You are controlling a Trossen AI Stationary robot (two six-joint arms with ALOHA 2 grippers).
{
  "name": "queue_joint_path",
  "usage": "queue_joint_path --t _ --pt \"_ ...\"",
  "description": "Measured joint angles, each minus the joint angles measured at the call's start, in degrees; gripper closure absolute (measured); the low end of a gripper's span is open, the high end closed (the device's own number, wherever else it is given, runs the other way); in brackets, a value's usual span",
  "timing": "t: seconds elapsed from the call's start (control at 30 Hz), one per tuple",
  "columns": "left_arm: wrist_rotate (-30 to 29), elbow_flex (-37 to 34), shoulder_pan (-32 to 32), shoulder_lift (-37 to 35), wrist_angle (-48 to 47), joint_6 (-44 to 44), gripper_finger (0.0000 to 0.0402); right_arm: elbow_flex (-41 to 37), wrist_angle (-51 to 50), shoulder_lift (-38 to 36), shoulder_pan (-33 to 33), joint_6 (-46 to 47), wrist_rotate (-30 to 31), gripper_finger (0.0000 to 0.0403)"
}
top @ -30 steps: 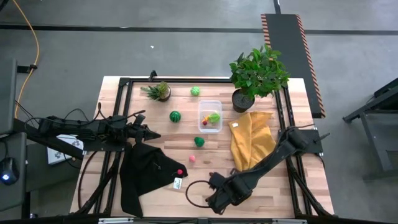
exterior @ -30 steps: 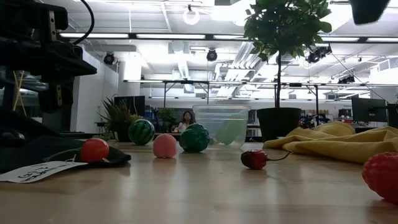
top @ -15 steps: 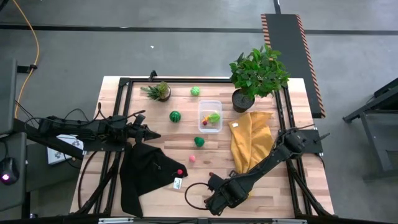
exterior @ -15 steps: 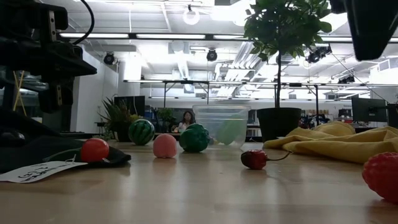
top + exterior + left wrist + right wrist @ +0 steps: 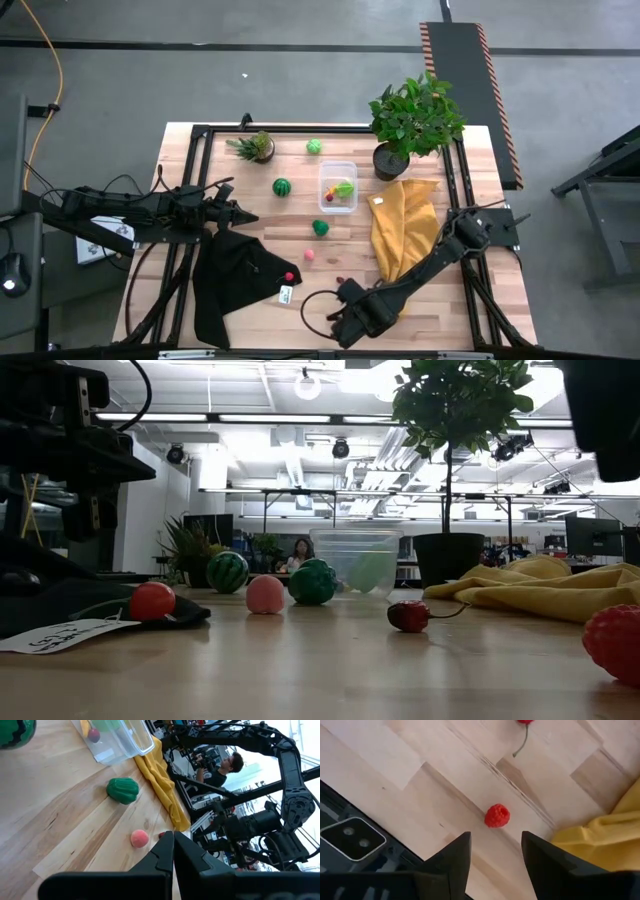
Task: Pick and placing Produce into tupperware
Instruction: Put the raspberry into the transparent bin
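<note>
Right gripper (image 5: 491,851) has dropped a bit closer to the table since the last shots, and its fingers have spread wider. They're open now with nothing between them, hanging over bare wood. Just ahead of the fingertips, apart from them, sits a small red raspberry (image 5: 497,815). Past that, further out, is a cherry (image 5: 523,721) with its stem trailing toward the gripper. Off to one side of the open jaws is the edge of the yellow cloth (image 5: 600,827).

Left gripper (image 5: 173,851) is pinched fully shut on nothing, parked over the black cloth (image 5: 232,270) on its own side of the table. Out in front of its closed tips there's a pink ball (image 5: 139,838), then a green lumpy piece (image 5: 122,789) beyond that. Further still is the tupperware (image 5: 131,739), with a yellow piece (image 5: 344,187) and a little red one in it.

From above, the tupperware sits well away from both grippers, toward the far side of the table. A striped melon (image 5: 283,186) and a green ball (image 5: 314,147) are near it, and the big potted plant (image 5: 412,118) stands just beside it. A red ball (image 5: 290,276) rests on the black cloth next to a white tag (image 5: 285,294).
</note>
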Motion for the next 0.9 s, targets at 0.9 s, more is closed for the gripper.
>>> queue_joint_path --t 0.9 --pt "0.00 0.01 0.00 0.00 0.00 -0.02 0.0401 -0.02 0.67 2.02 0.79 26.10 -0.52 0.0235"
